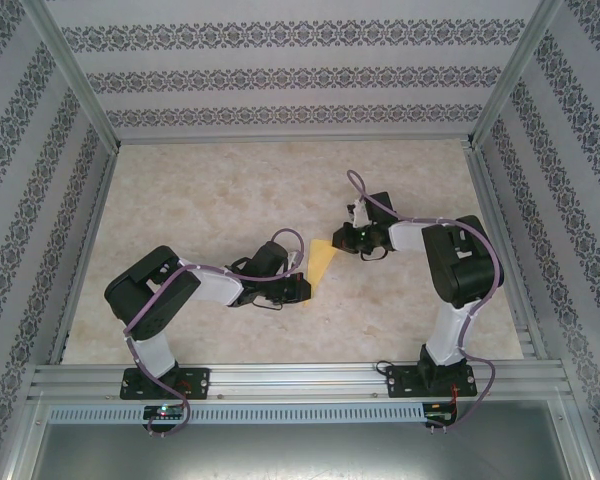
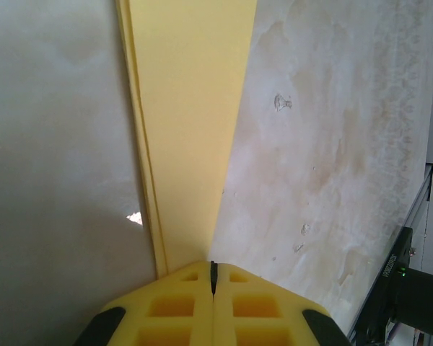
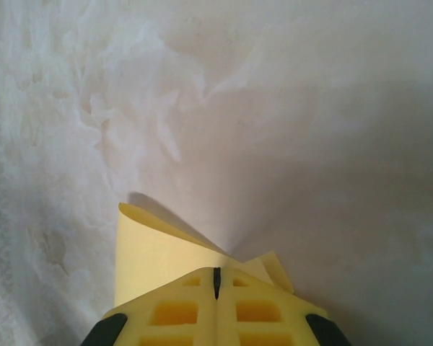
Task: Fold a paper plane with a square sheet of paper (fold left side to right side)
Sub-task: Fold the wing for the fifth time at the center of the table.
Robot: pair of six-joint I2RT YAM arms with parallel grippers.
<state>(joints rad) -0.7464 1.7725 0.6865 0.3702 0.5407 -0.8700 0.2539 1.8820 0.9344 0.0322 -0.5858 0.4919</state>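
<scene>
While pinched at both ends, yellow paper (image 1: 322,262) is found at middle of tabletop (image 1: 210,190), folded narrow, layered edges seen along one side. Left hand (image 2: 212,272) clenched on near end; right hand (image 3: 216,280) clenched on curled corner. Judged light, limp, easily creased or torn; best pinched at edges. Lettering on black part (image 2: 408,288) not legible.

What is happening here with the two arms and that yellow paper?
Two robot arms are folding a yellow sheet of paper in the middle of the table. The left gripper is shut on one end of it, where stacked edges show that the paper lies in layers. The right gripper is shut on the opposite end, where the paper curls up loosely. At this moment it is a narrow folded shape, not yet a finished plane.
</scene>
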